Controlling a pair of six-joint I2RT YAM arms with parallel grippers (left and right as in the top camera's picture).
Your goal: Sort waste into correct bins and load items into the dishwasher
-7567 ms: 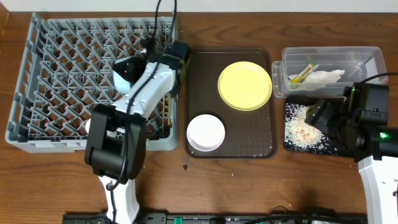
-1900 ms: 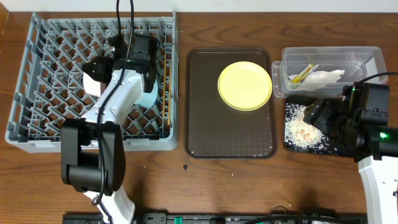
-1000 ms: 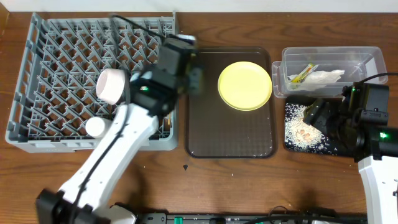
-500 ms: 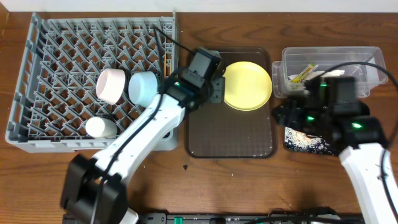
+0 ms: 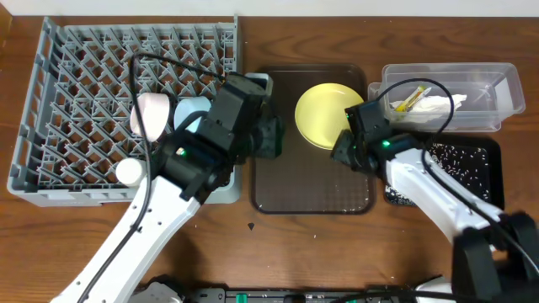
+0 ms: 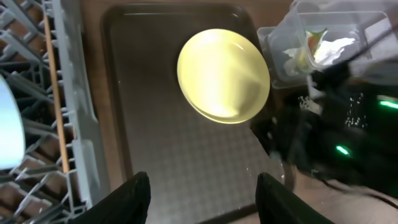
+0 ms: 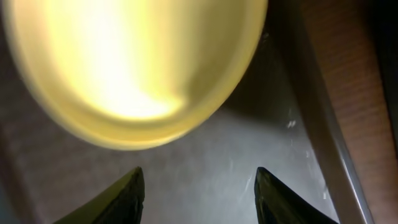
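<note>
While both arms hang over the brown tray (image 5: 312, 181), the left fingers (image 6: 127, 202) stand spread and empty, and the right fingers (image 7: 118, 202) gape likewise, just short of the plate (image 5: 324, 114). That plate lies flat on the tray's far right part. Two bowls (image 5: 153, 114) and a cup (image 5: 128, 171) sit in the rack (image 5: 76, 76).

we've got a dark wooden table (image 5: 337, 252), grain running side to side. in the middle of it lies the big brown serving tray (image 5: 312, 181), with rounded corners, a raised rim and a finely textured floor with a few pale flecks. just past its lower left corner in the overhead view, a small dark speck (image 5: 250, 225) sits on the wood.
</note>
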